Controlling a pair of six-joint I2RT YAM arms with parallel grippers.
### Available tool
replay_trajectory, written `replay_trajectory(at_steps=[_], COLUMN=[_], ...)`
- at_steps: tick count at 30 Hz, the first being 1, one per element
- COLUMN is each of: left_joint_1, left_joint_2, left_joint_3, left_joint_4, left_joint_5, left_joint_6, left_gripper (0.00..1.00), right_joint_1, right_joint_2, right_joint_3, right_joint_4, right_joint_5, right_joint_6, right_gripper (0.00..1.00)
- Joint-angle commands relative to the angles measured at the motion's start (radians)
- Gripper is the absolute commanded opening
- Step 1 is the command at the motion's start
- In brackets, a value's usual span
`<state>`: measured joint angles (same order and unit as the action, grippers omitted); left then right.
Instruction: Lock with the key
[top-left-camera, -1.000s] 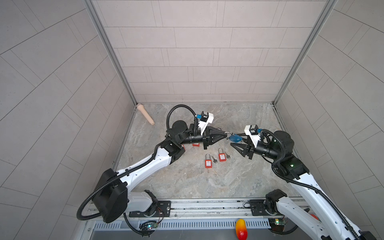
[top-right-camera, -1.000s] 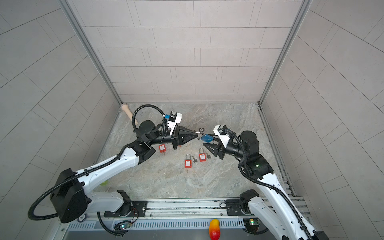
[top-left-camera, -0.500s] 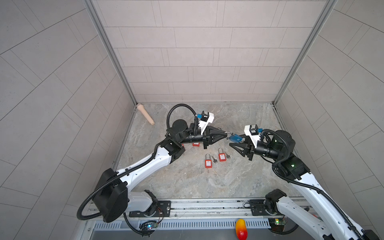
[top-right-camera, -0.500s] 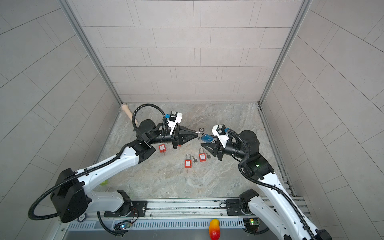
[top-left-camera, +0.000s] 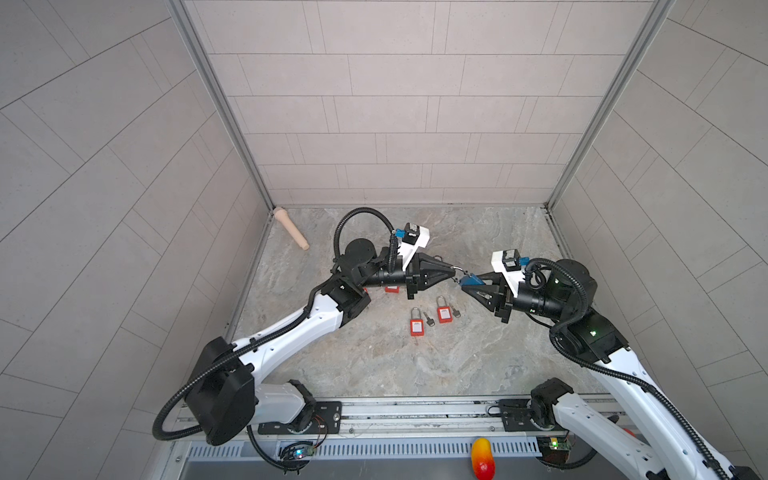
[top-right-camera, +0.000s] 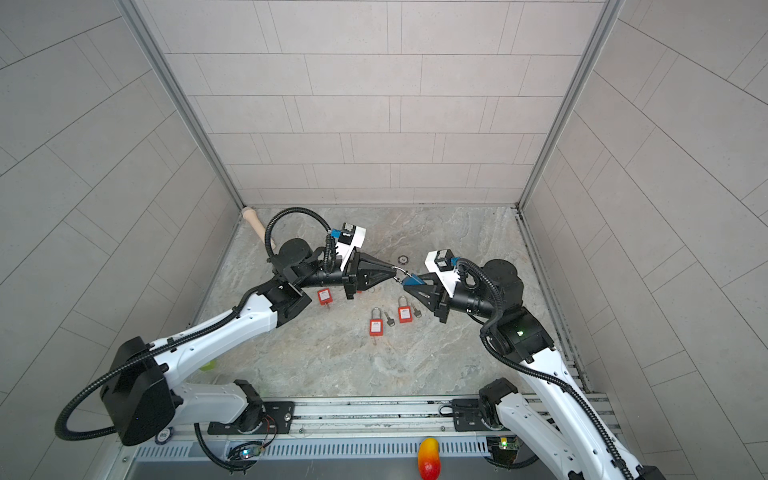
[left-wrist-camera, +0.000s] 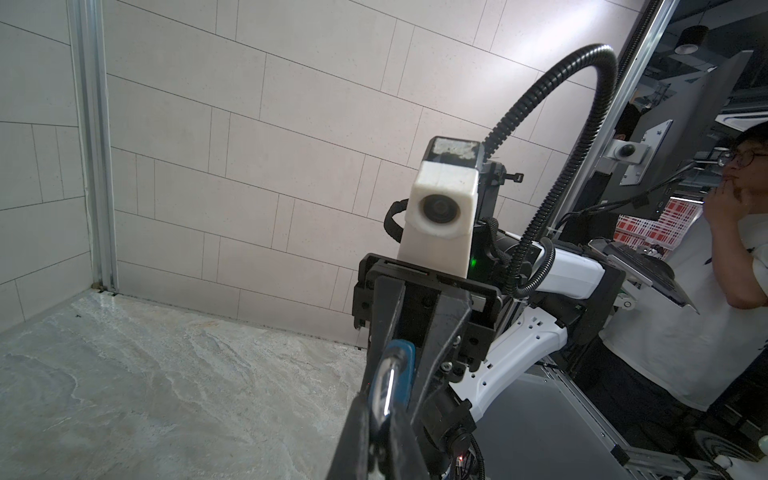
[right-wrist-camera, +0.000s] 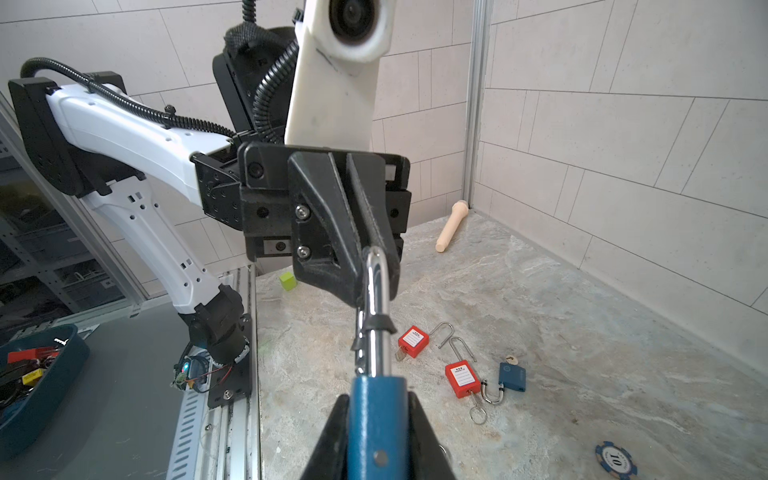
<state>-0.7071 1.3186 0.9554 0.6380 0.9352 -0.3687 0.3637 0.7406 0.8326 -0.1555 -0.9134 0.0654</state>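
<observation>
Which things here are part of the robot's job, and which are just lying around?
Job: blue padlock, gripped by left gripper and right gripper; probably the red padlocks and keys.
Lying about: wooden peg, poker chip, green cube.

Pale grey tiled walls (top-left-camera: 415, 124), aluminium corner posts (top-left-camera: 222, 104), marbled stone floor (top-left-camera: 457, 365), even light

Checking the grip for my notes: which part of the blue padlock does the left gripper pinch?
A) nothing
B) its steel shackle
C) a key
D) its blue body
B: in the right wrist view the left gripper is shut on the steel shackle of the blue padlock.
</observation>
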Motion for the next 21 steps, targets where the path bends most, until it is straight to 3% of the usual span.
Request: replay_trajectory(at_steps=[1, 4, 7, 11, 21], left_joint_1=[0.017, 0.033, 0.033, 0.032, -0.043], left_joint_2=[-0.023, -0.046, -0.075, -0.078, -0.006], left_joint_3=[0.026, 0.052, 0.138, 0.244, 0.43], left_joint_4=[0.012, -0.13, -0.453, -0.776, -1.184], left_joint_5=[-0.016, 0.0, -0.004, -0.022, -0.077], left_joint_6=[0.028, 0.12, 0.352, 0.582, 0.888], left_gripper=[0.0, 0.18, 0.33, 0.42, 0.5], right_joint_1=[0.001, 0.001, 0.001, 0.001, 0.0], right_joint_2=[-0.01, 0.009, 0.033, 0.06, 0.119], right_joint_3=[0.054, 0.111, 0.169, 0.206, 0.265], right_joint_4=[-0.019, -0.156, -0.294, -0.383, -0.48], right_joint_5=[-0.012, -0.008, -0.013, -0.034, -0.08], right_joint_6=[-0.014, -0.089, -0.167, -0.209, -0.272], right_gripper=[0.07, 0.02, 0.0, 0.0, 0.0])
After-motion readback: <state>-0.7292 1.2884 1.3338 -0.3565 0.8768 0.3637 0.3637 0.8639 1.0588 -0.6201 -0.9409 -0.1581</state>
